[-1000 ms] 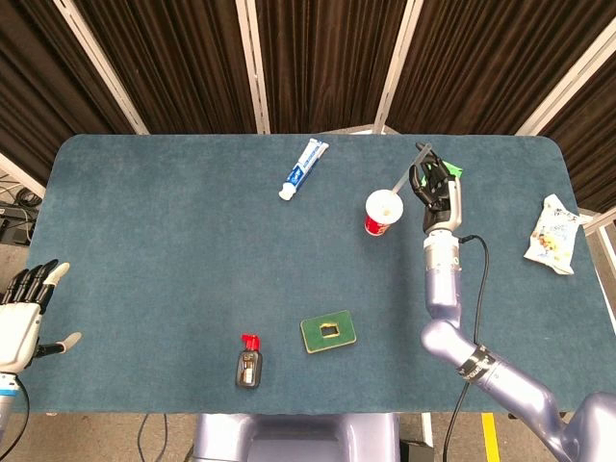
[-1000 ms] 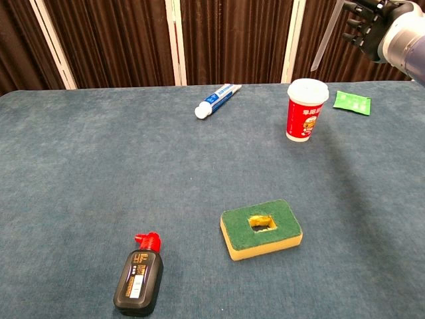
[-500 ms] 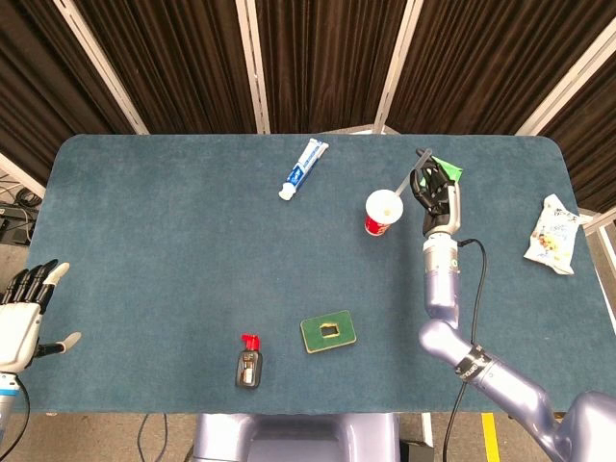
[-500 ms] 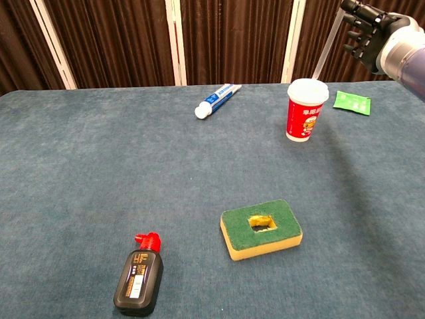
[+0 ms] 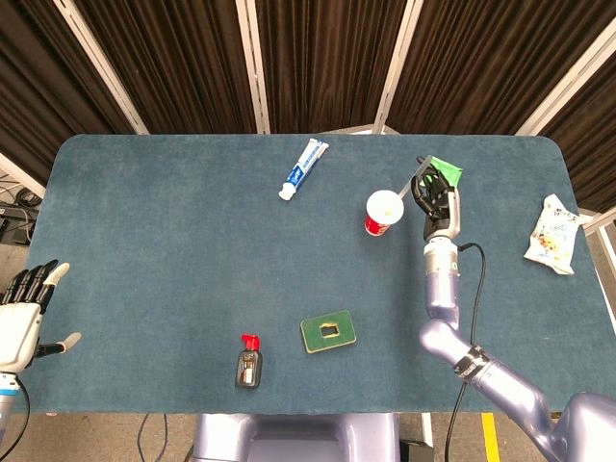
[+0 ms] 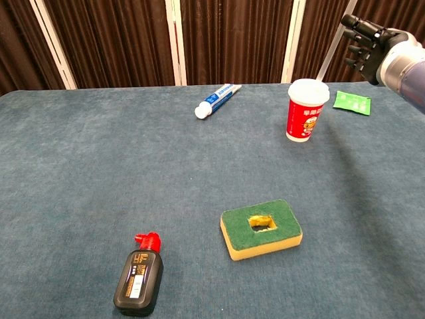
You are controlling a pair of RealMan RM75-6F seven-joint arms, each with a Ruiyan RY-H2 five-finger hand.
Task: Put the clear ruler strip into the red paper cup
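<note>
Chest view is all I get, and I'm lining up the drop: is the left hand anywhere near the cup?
Observer: No. In the head view the left hand sits off the table's near left corner, fingers apart, holding nothing.
Operator: Anything right of the arm?
Observer: A snack packet lies by the table's right edge, apart from the right hand.
Operator: The ruler from above?
Observer: The clear ruler strip slants from that hand to the red paper cup's nearer rim.
</note>
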